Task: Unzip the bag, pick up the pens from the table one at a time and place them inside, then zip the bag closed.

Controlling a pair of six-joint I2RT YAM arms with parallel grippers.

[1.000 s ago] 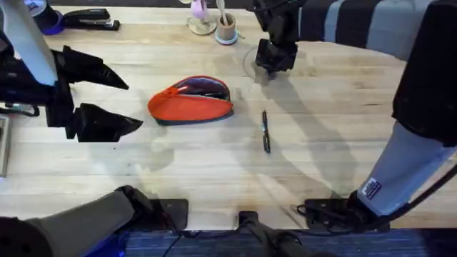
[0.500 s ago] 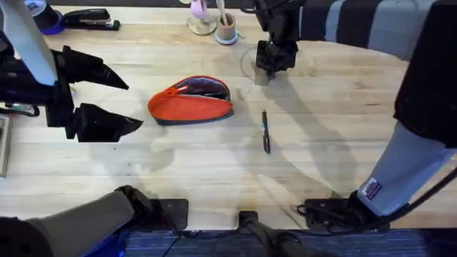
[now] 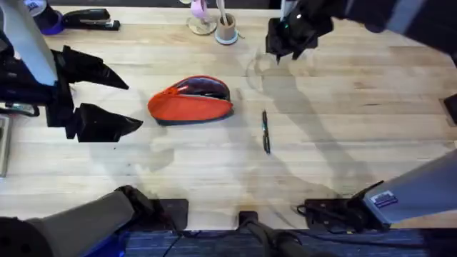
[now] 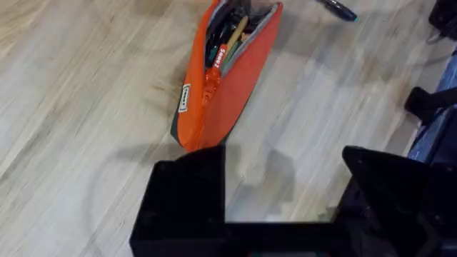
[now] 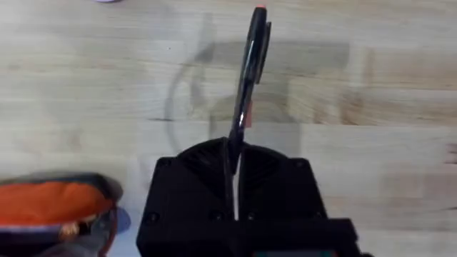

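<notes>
One orange pouch [image 3: 191, 101] lies at mid worktop [image 3: 343, 107]. Two dark pens: one [image 3: 265, 131] lies on the wood right of the pouch, the other [image 5: 246, 93] is clamped in the right gripper [image 3: 284, 51] at the far side. One black stapler [image 3: 91, 19] sits at far left, and one small cup of pale sticks [image 3: 226, 30] stands at the far edge.

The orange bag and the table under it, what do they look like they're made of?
The bag looks like woven fabric, matte orange, with a zip and a small sewn side label; its soft sagging shape suggests cloth. The table looks like light wood planks with visible grain and seams, smooth with a slight sheen, possibly sealed.
</notes>
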